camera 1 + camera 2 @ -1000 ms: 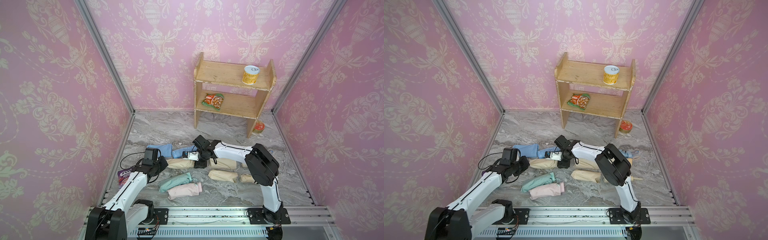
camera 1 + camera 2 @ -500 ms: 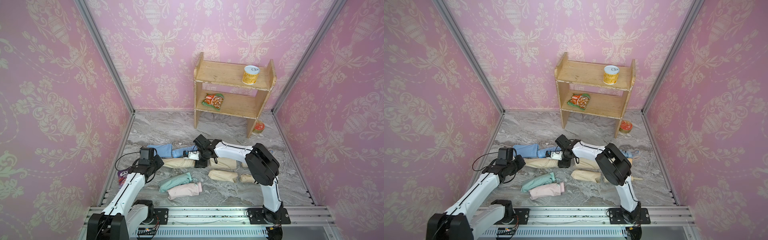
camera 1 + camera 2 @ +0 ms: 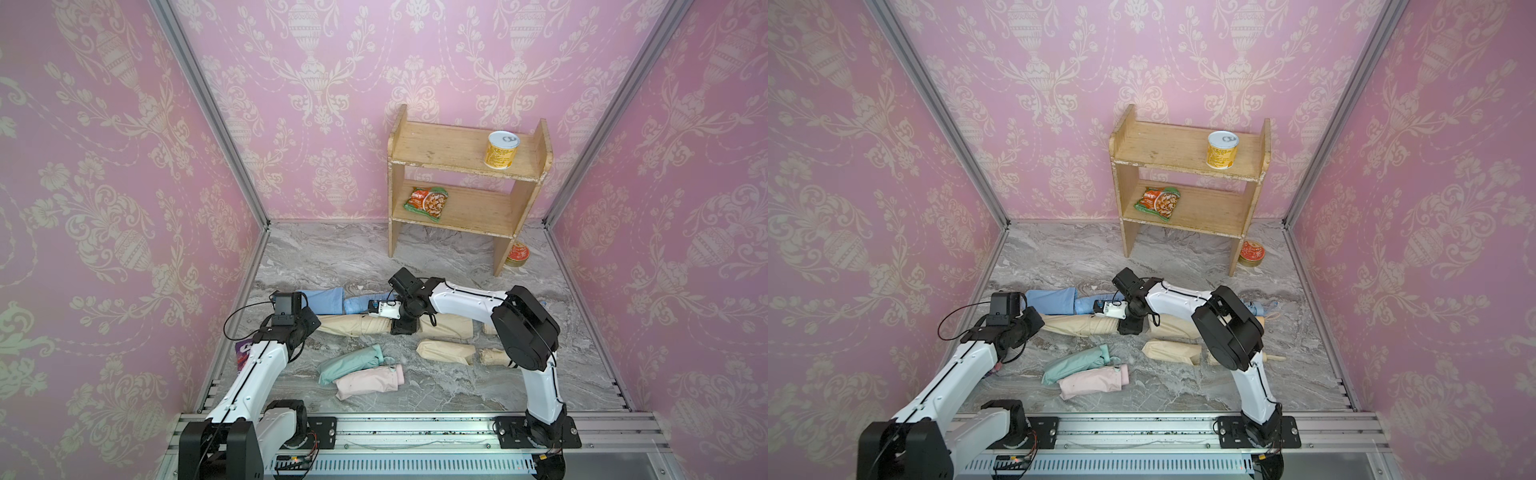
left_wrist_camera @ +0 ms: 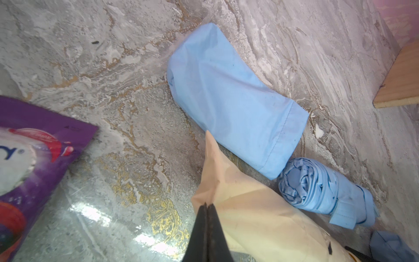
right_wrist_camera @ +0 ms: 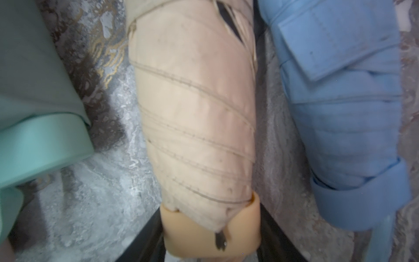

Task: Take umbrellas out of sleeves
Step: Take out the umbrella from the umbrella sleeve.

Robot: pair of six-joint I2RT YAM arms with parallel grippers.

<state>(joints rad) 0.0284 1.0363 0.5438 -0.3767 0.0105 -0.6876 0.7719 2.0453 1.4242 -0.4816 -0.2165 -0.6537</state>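
Two claws meet at the cream sleeve [image 3: 347,325] in both top views; it is stretched between them, its left end held up off the table [image 3: 357,253]. The left arm [image 3: 266,365] reaches one end of the sleeve, its wrist hiding the fingers, and the right claw [image 3: 401,328] sits at the other end. Just behind the sleeve lie a blue sleeve [image 3: 325,300] and a blue umbrella [image 3: 358,306]. In front of it a mint umbrella [image 3: 351,363] and a pink umbrella [image 3: 370,380] lie touching each other.

In the left wrist view, the left claw [image 4: 207,205] is pinched fully closed on the cream sleeve's [image 4: 238,204] end. The flat blue sleeve [image 4: 231,102] lies just beside the cream sleeve, and a purple bag [image 4: 34,147] lies well apart from it.

In the right wrist view, the right claw [image 5: 210,233] clamps the handle [image 5: 192,229] of the cream umbrella [image 5: 197,108], partly open around it. The pleated roll's far end goes into the cream sleeve. The blue umbrella [image 5: 340,102] lies just beside.
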